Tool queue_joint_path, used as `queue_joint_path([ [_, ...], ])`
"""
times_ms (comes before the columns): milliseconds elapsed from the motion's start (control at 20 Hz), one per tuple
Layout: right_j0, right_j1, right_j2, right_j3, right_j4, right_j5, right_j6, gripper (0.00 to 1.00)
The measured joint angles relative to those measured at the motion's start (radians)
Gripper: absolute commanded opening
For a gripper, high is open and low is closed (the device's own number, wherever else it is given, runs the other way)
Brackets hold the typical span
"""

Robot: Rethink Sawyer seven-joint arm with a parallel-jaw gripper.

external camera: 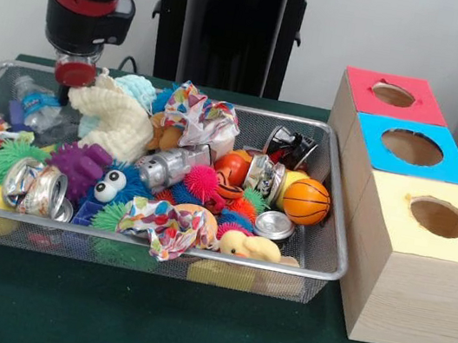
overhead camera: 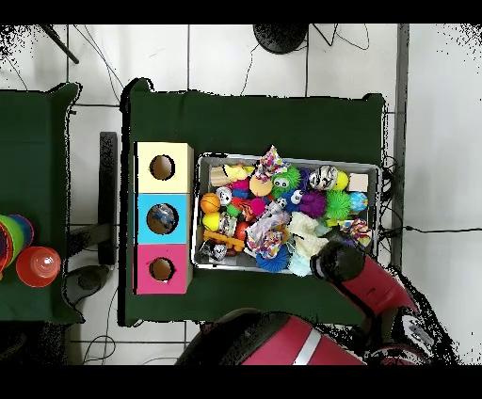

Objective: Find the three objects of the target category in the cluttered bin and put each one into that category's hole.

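A wire mesh bin [external camera: 197, 255] holds mixed clutter: crushed cans [external camera: 33, 187], an orange basketball [external camera: 306, 200], spiky rubber toys [external camera: 79, 166], crumpled patterned paper [external camera: 169, 225], a yellow duck [external camera: 250, 246], a cream knitted cloth [external camera: 119, 120] and a plastic bottle [external camera: 39, 107]. My gripper [external camera: 67, 90] hangs low over the bin's far left corner, just above the bottle and beside the cream cloth. It is ordered closed, but its tips are hidden, so I cannot see whether it holds anything. In the overhead view the arm's head [overhead camera: 336, 263] covers that corner of the bin [overhead camera: 197, 212].
Three wooden boxes with round holes stand in a row right of the bin: red top [external camera: 420, 108], blue top [external camera: 449, 169], yellow top [external camera: 396, 224]. Overhead, something lies inside the blue box's hole [overhead camera: 162, 218]. Coloured cups [overhead camera: 36, 266] sit on a separate table.
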Motion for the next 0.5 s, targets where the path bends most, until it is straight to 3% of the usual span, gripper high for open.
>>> queue_joint_path([
  [400, 0.021, 0.007, -0.001, -0.041, -0.011, 0.000, 0.000, 0.00],
  [450, 0.032, 0.007, -0.004, -0.050, -0.011, 0.000, 0.000, 1.00],
  [500, 0.033, 0.007, -0.004, -0.051, -0.011, 0.002, 0.000, 1.00],
])
